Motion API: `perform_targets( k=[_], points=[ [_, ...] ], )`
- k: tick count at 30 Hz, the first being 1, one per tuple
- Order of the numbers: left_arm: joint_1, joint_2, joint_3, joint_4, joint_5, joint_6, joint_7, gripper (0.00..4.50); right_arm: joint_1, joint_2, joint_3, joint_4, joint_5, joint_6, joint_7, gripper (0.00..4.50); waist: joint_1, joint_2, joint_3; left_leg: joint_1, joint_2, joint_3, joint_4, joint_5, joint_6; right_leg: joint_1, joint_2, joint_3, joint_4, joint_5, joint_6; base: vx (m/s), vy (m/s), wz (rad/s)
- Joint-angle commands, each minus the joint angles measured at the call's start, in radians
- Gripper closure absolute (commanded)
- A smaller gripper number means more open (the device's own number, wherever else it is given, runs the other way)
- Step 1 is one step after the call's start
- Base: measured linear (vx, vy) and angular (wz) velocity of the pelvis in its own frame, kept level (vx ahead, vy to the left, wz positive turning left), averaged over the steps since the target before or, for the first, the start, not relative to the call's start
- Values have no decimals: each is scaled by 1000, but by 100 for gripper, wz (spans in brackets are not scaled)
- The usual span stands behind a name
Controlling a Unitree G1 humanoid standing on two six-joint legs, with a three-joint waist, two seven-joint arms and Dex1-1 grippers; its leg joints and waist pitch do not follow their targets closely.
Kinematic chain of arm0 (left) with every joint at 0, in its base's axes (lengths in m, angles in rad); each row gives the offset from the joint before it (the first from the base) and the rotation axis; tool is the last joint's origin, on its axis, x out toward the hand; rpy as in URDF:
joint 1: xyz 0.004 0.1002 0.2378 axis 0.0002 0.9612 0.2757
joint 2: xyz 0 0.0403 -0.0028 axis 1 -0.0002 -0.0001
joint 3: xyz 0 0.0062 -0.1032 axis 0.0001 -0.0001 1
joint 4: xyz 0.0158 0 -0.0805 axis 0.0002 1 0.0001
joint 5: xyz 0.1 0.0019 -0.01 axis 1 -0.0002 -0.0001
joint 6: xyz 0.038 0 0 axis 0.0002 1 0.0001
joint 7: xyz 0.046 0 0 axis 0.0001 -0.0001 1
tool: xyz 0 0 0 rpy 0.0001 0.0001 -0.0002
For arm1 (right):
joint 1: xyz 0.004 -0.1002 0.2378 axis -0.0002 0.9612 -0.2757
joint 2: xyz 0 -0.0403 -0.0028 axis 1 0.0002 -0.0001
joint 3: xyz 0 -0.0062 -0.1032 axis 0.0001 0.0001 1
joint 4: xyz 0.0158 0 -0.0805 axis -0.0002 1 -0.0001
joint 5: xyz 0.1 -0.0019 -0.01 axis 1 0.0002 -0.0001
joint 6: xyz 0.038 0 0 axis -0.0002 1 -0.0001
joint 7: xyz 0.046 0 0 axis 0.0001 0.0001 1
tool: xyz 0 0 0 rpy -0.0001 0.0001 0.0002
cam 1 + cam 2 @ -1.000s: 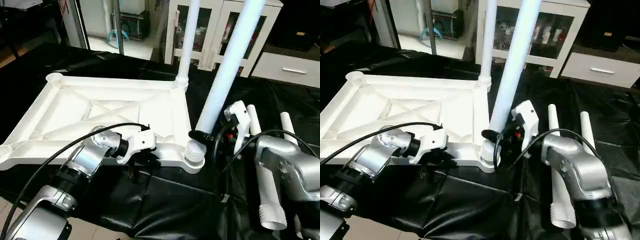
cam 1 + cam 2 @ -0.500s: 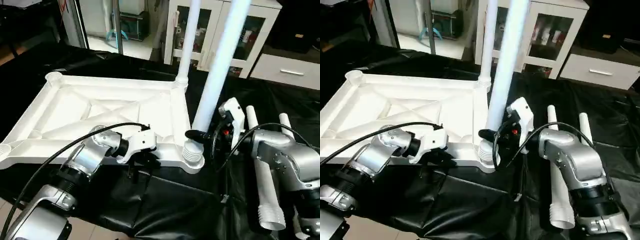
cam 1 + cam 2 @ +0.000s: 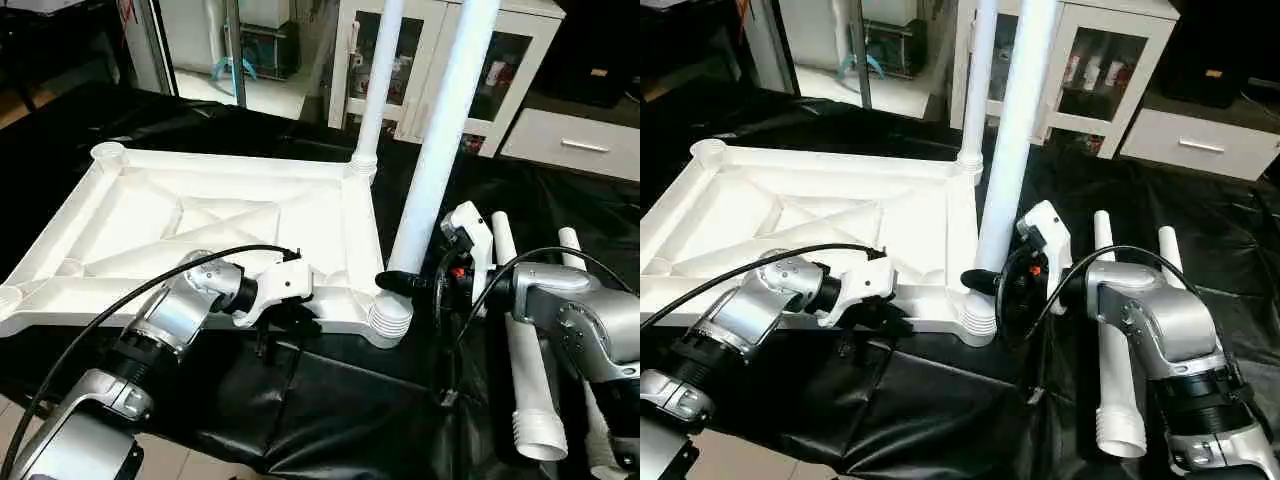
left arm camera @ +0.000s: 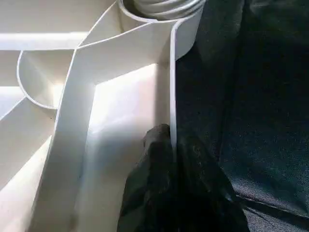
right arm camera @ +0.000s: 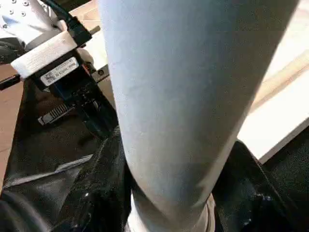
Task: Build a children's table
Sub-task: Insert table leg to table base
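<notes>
The white table top (image 3: 200, 215) lies ribbed side up on the black-covered work table. One white leg (image 3: 378, 80) stands in its far right corner socket. A second leg (image 3: 440, 130) stands nearly upright over the near right corner socket (image 3: 390, 318). My right gripper (image 3: 405, 283) is shut on this leg just above its ribbed base, and black fingers (image 5: 104, 193) flank the tube. My left gripper (image 4: 171, 140) is shut on the top's near rim (image 3: 335, 320), pinching the thin wall close to that same corner.
Two loose white legs (image 3: 1110, 330) (image 3: 1167, 255) lie side by side on the black cover to the right, partly under my right forearm. A white glass-door cabinet (image 3: 520, 40) and a drawer unit (image 3: 580, 140) stand behind the table. A black cable runs over my left forearm.
The held leg has swung from leaning right to nearly upright, with its base staying at the near right corner socket. My left gripper has kept its pinch on the rim.
</notes>
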Motion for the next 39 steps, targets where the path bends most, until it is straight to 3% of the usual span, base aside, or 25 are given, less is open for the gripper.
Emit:
perform_targets(
  k=[1,12,21,22,25,32,35,39],
  points=[
    [27,-6,-26,40,7,-3,-2,450,5,5,9,21,-12,-3,-12,265,1,-10,-45,-7,64,-20,-83,-78,25,44,-91,45,-80,-216,-216,0,0,0],
    [29,-8,-23,37,6,-3,3,450,25,48,-4,92,-41,-56,-44,265,0,-13,-43,-7,65,-21,-86,-94,23,42,-93,46,-83,-245,-205,0,0,0],
    [34,-7,-17,34,5,-3,10,450,111,90,-93,101,2,-102,-79,265,2,-15,-42,-7,66,-22,-89,-117,23,40,-94,46,-87,-270,-193,0,0,0],
    [35,-7,-16,35,4,-3,10,450,137,101,-112,96,8,-116,-90,265,2,-10,-42,-8,65,-22,-90,-119,21,41,-93,46,-88,-273,-192,0,0,0],
    [37,-7,-15,37,3,-6,12,450,202,122,-139,75,17,-144,-104,265,3,-10,-42,-8,66,-22,-91,-121,22,40,-93,47,-89,-263,-188,0,0,0],
    [34,-9,-15,42,4,-11,12,450,278,132,-141,25,25,-181,-96,265,3,-9,-44,-8,65,-22,-94,-125,30,43,-92,45,-92,-266,-184,0,0,0],
    [33,-10,-14,45,5,-12,13,450,335,115,-108,1,-19,-233,-77,266,5,-4,-46,-8,67,-21,-94,-104,39,44,-91,43,-89,-214,-191,0,0,0],
    [32,-10,-13,46,6,-13,15,450,366,116,-92,-19,-29,-258,-78,266,4,-2,-45,-9,66,-22,-97,-118,41,45,-92,42,-93,-234,-188,0,0,0]
  ],
)
